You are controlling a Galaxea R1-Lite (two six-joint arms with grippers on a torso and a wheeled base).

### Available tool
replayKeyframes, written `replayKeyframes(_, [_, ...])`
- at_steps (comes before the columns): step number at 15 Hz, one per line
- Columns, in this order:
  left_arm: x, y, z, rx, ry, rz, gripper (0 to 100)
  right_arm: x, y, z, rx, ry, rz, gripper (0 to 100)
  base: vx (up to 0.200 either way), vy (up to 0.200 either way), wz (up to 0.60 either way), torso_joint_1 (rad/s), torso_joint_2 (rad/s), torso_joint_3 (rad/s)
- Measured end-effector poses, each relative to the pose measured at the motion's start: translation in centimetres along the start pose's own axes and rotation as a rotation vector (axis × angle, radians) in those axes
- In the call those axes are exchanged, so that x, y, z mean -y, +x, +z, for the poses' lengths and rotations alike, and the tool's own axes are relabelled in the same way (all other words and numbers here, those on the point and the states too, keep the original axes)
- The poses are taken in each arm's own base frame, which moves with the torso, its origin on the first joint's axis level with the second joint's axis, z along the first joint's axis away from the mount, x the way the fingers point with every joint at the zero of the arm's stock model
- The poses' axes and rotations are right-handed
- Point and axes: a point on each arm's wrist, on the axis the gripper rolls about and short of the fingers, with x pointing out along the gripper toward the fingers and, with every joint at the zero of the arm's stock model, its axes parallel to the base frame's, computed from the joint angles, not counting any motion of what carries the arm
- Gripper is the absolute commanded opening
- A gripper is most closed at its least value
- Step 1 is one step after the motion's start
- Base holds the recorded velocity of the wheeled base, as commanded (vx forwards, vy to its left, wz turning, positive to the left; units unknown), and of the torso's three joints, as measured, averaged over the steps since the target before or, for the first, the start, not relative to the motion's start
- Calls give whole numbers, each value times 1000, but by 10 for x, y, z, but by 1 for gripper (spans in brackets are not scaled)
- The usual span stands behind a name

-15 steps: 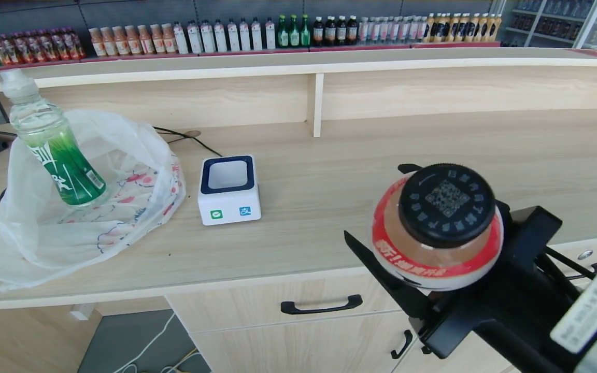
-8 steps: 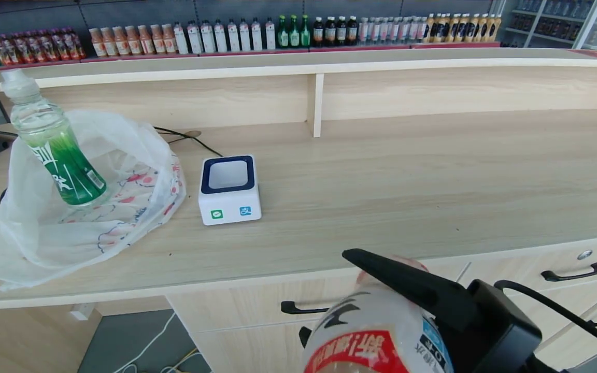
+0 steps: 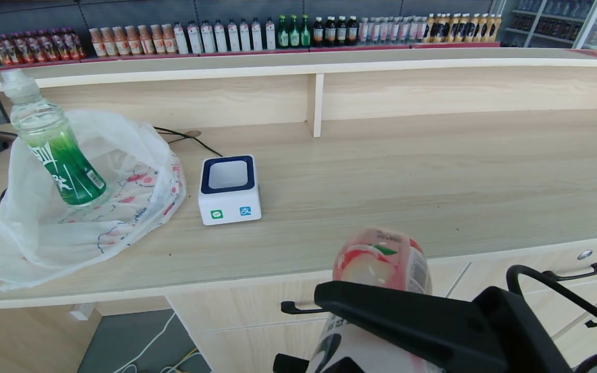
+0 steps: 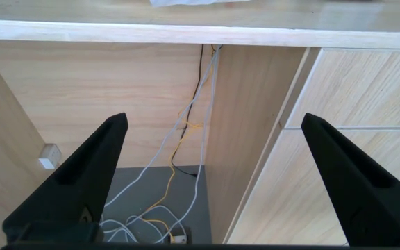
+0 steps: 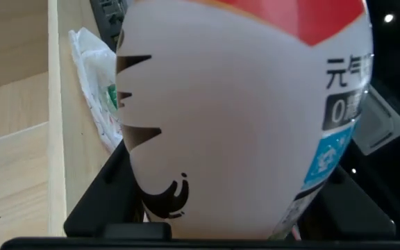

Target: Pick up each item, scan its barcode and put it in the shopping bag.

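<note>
My right gripper [image 3: 381, 321] is shut on a peach drink bottle [image 3: 381, 259], white and pink with a red band, held lying over the counter's front edge at the lower right. The same bottle [image 5: 242, 111] bulks large between the jaws in the right wrist view. A white scanner box [image 3: 228, 189] with a dark blue rim sits mid-counter. Left of it lies the white plastic shopping bag [image 3: 34, 233] with a green-labelled bottle [image 3: 52, 142] standing in it. My left gripper [image 4: 207, 180] hangs open below the counter, in front of the cabinet.
A black cable [image 3: 184, 135] runs behind the scanner. Drawers with black handles [image 3: 322, 305] line the counter front. A raised wooden shelf [image 3: 319, 67] backs the counter, with rows of bottles [image 3: 278, 31] beyond. Loose wires [image 4: 186, 146] hang under the counter.
The right gripper has turned the bottle from cap-up toward the camera to lying on its side, and moved left, toward the counter's front edge. Bag, green bottle and scanner stayed put.
</note>
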Motion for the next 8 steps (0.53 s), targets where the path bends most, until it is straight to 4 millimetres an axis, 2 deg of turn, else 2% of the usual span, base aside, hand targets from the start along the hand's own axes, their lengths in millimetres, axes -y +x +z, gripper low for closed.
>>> replayKeyframes(2, [0, 0, 0, 0, 0, 0, 100, 3, 4, -3, 68, -46, -11, 0, 0, 0, 0, 0, 0, 0])
replayKeyframes(8, [0, 0, 0, 0, 0, 0, 100, 5, 11, -6, 76, -92, -28, 0, 0, 0, 0, 0, 0, 0])
